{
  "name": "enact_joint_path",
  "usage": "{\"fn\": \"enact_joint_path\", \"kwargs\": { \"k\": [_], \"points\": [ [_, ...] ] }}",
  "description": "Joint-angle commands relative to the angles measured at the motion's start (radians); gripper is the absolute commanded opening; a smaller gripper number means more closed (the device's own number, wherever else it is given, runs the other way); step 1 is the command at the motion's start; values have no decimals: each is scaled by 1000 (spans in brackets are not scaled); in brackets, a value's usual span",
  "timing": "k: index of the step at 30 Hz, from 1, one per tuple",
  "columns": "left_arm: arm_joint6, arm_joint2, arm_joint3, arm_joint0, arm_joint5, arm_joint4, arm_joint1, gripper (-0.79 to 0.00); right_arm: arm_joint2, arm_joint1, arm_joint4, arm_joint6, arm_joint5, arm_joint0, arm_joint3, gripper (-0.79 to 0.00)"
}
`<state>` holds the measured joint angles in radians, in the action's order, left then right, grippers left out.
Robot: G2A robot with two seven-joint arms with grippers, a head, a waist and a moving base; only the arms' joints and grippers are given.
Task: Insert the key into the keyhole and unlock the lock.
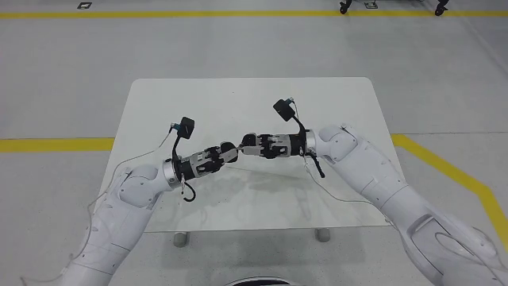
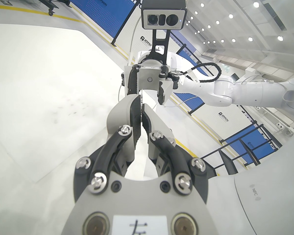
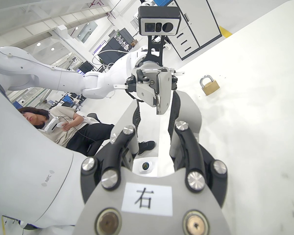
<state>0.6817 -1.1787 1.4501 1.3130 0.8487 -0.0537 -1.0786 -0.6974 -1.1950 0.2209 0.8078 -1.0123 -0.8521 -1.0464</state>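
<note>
A brass padlock with a silver shackle lies flat on the white table, off to one side of both grippers. Above the table's middle the two grippers meet tip to tip. My left gripper is shut on a thin metal key, whose head points at the other arm. My right gripper is open, its fingers standing on either side of the key without closing on it. Both grippers hang well above the tabletop.
The table is bare around the arms, with open surface toward its far edge and both sides. Blue barrier panels stand on the floor beyond the table.
</note>
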Motion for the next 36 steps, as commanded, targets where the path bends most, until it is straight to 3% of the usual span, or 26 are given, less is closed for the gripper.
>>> {"fn": "enact_joint_path", "kwargs": {
  "k": [1, 7, 10, 15, 16, 17, 18, 23, 27, 30, 33, 36],
  "points": [
    [-1, 1, 5, 2, 1, -6, 1, -785, 6, 4, 6, 0, 0, 2, -2, -563],
    [-1, 7, 16, 4, 1, -21, 4, -785, 30, 13, 19, 0, 0, 11, -5, -600],
    [-2, 10, 18, 3, 0, -28, 6, -785, 44, 16, 27, 0, 0, 16, -3, -785],
    [-14, 12, 20, 4, -2, -41, 8, -785, 66, 18, 39, 0, 0, 28, 2, -785],
    [-16, 12, 20, 4, -5, -44, 8, -619, 69, 19, 41, 0, 0, 29, 2, -785],
    [-20, 12, 19, 3, -9, -45, 9, -25, 71, 20, 43, 0, 0, 30, 1, -785],
    [-24, 9, 18, 2, -11, -46, 9, 0, 72, 22, 44, 0, 0, 31, -1, -785],
    [-46, -53, 4, 7, -3, -48, 22, 0, 37, 40, 48, 0, 0, 19, -24, -785],
    [-58, -165, 27, 52, -5, -100, 45, 0, -44, 67, 30, 0, 0, -20, -61, -785],
    [-64, -278, 124, 133, -20, -230, 67, 0, -111, 88, 11, 0, 0, -64, -101, -785],
    [-120, -405, 267, 257, -62, -453, 81, 0, -111, 88, 11, 0, 0, -64, -101, -785],
    [-276, -503, 423, 395, -260, -817, 80, 0, -111, 88, 11, 0, 0, -64, -101, -785]
  ]
}}
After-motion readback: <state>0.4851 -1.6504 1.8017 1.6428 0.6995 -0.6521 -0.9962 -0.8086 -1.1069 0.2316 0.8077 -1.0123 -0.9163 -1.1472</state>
